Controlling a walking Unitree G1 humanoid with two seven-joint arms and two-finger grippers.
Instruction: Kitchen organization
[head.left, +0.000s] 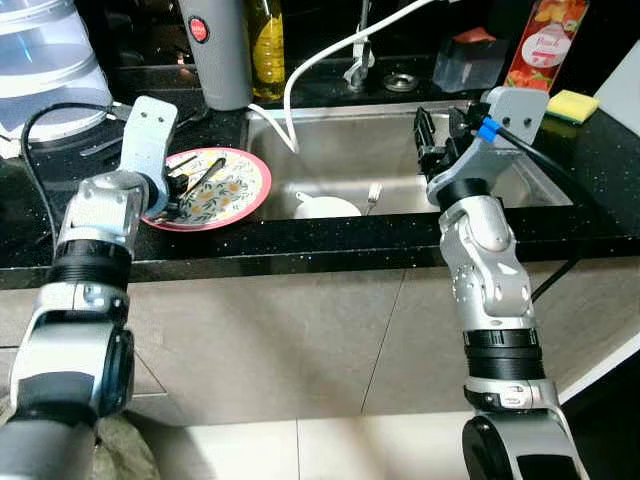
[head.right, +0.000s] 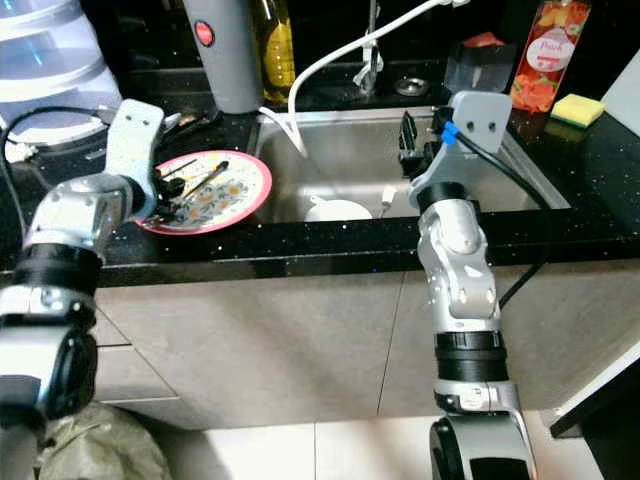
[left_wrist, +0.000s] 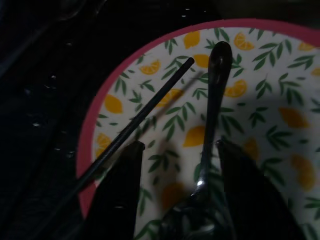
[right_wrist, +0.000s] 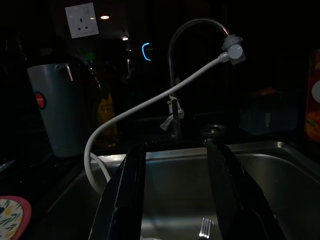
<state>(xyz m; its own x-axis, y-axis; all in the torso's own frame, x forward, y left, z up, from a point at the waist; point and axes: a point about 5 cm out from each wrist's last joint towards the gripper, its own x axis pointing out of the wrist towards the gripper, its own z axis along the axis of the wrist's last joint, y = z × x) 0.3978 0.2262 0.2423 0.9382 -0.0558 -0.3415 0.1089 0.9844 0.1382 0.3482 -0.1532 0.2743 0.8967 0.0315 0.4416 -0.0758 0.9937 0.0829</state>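
A pink-rimmed plate (head.left: 240, 172) with a lemon pattern lies on the black counter, left of the steel sink (head.left: 350, 150). A black spoon (left_wrist: 214, 95) and a black chopstick (left_wrist: 150, 107) rest on it. My left gripper (left_wrist: 178, 146) hangs low over the plate's near side, open, its fingers either side of the spoon's handle and apart from it. My right gripper (head.left: 440, 130) is held above the sink's right half, open, with nothing between its fingers. A white bowl (head.left: 327, 206) and a fork (head.left: 374, 195) lie in the sink.
A grey jug (head.left: 215, 50) and an oil bottle (head.left: 266, 45) stand behind the plate. The faucet's white hose (head.left: 320, 55) droops into the sink. A red bottle (head.left: 545, 40), a clear box (head.left: 470, 62) and a yellow sponge (head.left: 571, 104) stand at the back right.
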